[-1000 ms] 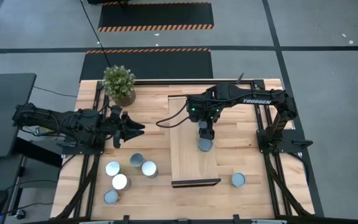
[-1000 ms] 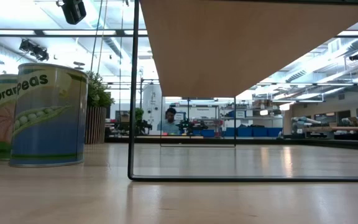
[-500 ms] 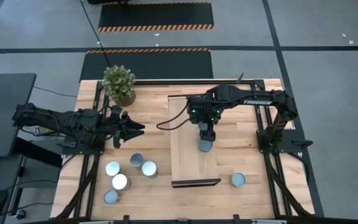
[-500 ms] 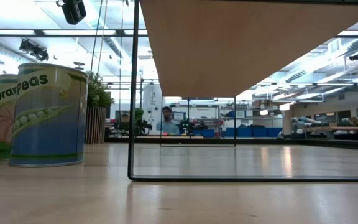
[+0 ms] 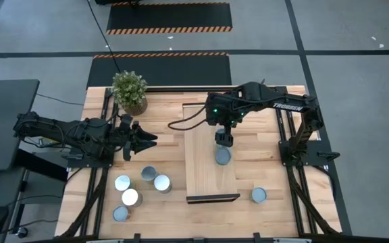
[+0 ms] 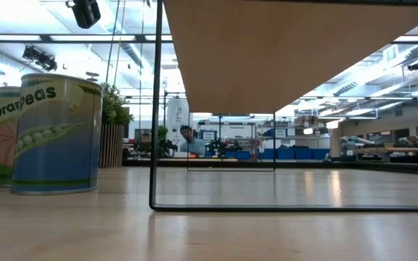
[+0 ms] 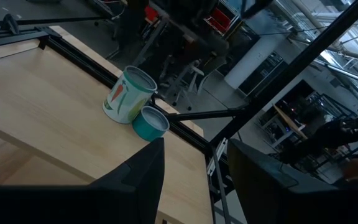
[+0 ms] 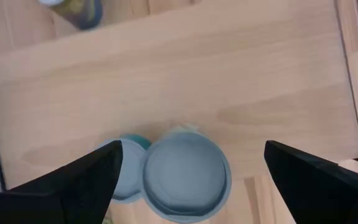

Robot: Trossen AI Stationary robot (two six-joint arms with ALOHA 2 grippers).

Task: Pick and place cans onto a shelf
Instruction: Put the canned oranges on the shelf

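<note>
Two cans stand upright on their bases on the light-wood shelf (image 5: 208, 177); they also show in the right wrist view (image 8: 185, 169) and, one with a carrot label and a shorter teal one, in the left wrist view (image 7: 127, 95). My right gripper (image 5: 223, 138) (image 8: 191, 152) is open and empty, above the cans and a little to their far side. My left gripper (image 5: 147, 138) (image 7: 194, 149) is open and empty over the table left of the shelf. Several cans (image 5: 148, 173) stand on the table at the near left, and a teal one (image 5: 258, 195) stands right of the shelf.
A potted plant (image 5: 129, 91) stands at the far left of the table. In the low view a peas can (image 6: 53, 134) stands on the table beside the shelf's black frame leg (image 6: 153, 109), with the shelf's underside (image 6: 296, 51) overhead. A person shows far off in the room.
My right gripper has drawn away from the cans toward the table's far edge. The cans stay standing on the shelf where they were.
</note>
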